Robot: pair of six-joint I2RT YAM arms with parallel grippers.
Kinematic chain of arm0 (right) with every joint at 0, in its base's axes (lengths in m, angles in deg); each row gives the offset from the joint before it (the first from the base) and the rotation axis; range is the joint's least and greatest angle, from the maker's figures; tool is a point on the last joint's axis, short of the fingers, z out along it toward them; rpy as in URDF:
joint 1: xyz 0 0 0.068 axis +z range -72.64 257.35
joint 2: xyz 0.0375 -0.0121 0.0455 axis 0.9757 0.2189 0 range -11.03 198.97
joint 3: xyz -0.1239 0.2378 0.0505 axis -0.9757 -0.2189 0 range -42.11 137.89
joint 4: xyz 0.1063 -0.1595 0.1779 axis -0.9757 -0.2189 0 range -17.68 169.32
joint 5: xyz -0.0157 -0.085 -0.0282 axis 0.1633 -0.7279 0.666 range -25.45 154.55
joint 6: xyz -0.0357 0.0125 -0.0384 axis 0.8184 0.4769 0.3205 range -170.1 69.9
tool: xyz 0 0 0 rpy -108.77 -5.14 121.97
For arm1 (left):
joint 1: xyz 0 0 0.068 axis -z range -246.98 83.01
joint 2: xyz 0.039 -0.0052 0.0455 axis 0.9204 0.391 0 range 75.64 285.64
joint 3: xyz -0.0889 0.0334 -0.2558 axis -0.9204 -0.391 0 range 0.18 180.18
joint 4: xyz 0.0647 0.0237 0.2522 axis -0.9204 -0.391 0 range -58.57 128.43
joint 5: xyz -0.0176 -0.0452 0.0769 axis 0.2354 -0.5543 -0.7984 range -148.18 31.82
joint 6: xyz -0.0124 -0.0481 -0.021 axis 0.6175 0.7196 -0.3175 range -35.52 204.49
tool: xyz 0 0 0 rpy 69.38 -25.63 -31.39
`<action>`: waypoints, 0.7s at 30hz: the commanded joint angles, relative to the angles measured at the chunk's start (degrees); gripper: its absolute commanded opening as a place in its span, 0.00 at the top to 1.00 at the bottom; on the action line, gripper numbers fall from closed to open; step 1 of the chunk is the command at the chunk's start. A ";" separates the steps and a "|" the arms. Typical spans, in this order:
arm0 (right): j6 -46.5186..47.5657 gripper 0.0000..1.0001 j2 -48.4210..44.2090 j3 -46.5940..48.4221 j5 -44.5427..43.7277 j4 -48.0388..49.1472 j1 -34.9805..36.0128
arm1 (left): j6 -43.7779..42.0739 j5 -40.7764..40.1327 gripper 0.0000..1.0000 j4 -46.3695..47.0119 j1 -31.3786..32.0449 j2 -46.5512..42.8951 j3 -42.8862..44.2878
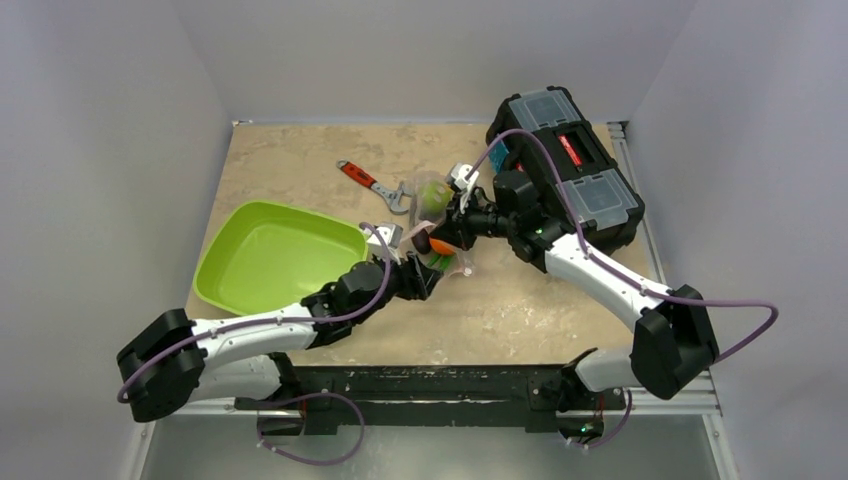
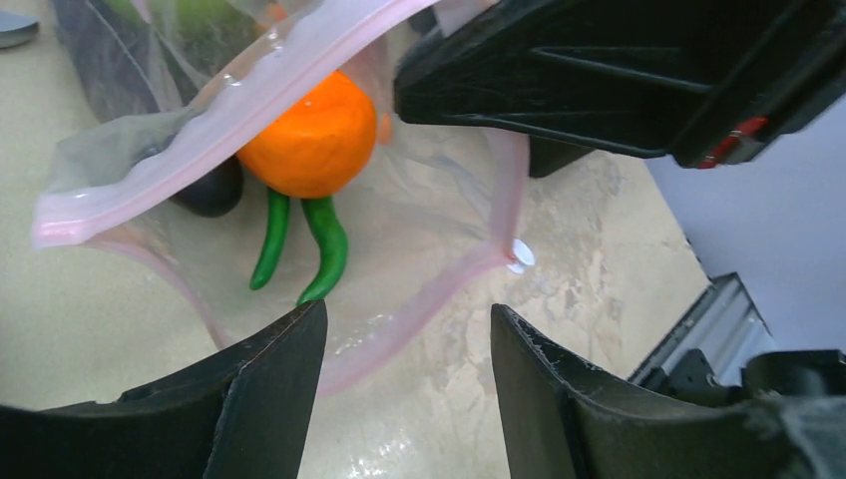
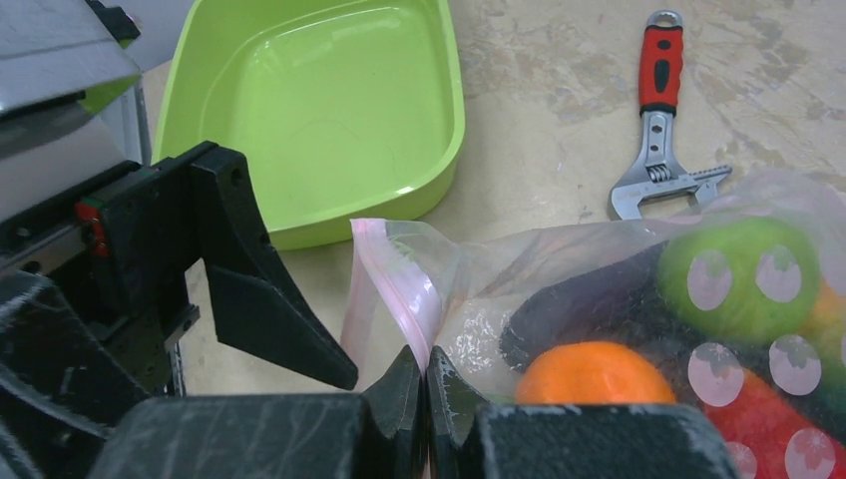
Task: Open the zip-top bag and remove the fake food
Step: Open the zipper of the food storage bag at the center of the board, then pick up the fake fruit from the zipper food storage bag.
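Observation:
The zip-top bag (image 1: 440, 235) lies mid-table, clear with a pink zip strip (image 2: 239, 110), its mouth gaping open. Inside show an orange fruit (image 2: 311, 135), two green pods (image 2: 324, 244), a dark eggplant (image 2: 211, 190), a green round piece (image 3: 738, 274) and a red piece (image 3: 768, 424). My right gripper (image 3: 426, 361) is shut on the bag's upper zip edge and holds it up. My left gripper (image 2: 409, 324) is open at the bag's mouth, over the lower pink lip, holding nothing.
A green tray (image 1: 275, 255) sits left of the bag, empty. A red-handled wrench (image 1: 372, 182) lies behind it. A black toolbox (image 1: 565, 165) stands at the back right.

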 commanded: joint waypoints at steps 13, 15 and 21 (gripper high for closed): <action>-1.04 1.00 0.66 -0.16 0.83 3.26 -0.95 | -0.80 -0.64 0.40 15.52 -5.27 17.38 8.31; -1.03 1.00 0.86 0.03 0.55 2.91 -1.00 | 0.04 -0.22 0.39 16.71 -5.75 19.63 8.75; -0.98 1.00 1.14 0.11 0.39 2.65 -0.92 | 3.40 -3.18 0.35 19.06 -6.22 23.51 8.07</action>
